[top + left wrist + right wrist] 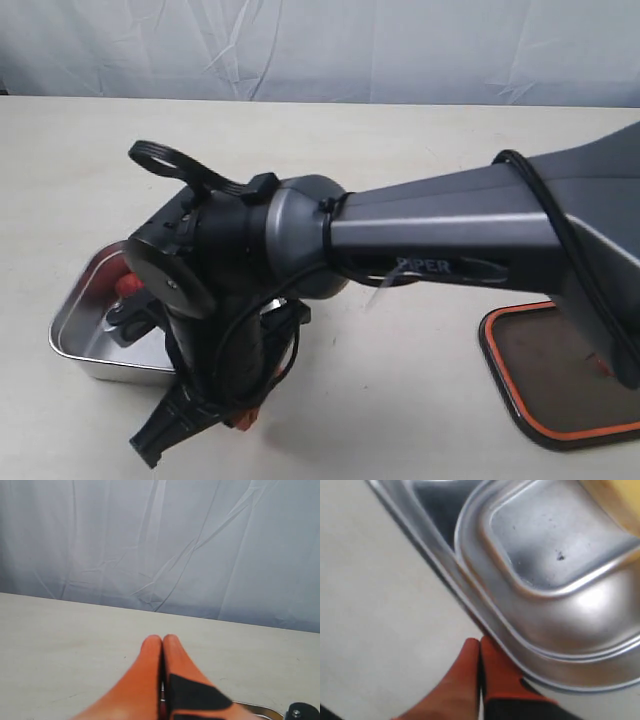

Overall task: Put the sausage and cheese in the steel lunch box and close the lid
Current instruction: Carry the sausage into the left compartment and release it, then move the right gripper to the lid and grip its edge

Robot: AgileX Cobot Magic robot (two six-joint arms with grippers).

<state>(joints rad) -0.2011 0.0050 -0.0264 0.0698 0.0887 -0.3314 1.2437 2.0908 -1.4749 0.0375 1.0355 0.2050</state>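
The steel lunch box (75,335) stands open at the left of the table, largely covered by my right arm (430,235), which reaches across from the right. The red sausage (128,285) shows inside the box near its far wall. A blurred yellow patch, the cheese (620,500), lies inside the lunch box (550,545) at the edge of the right wrist view. My right gripper (480,642) is shut and empty, its tips against the outside of the box rim. The dark lid (560,385) lies orange rim up at the right. My left gripper (162,640) is shut, empty, above bare table.
A pale wrinkled curtain (320,45) runs along the far edge of the table (400,140). In the left wrist view a sliver of steel rim (257,709) and a dark fitting (302,712) show at the frame's corner.
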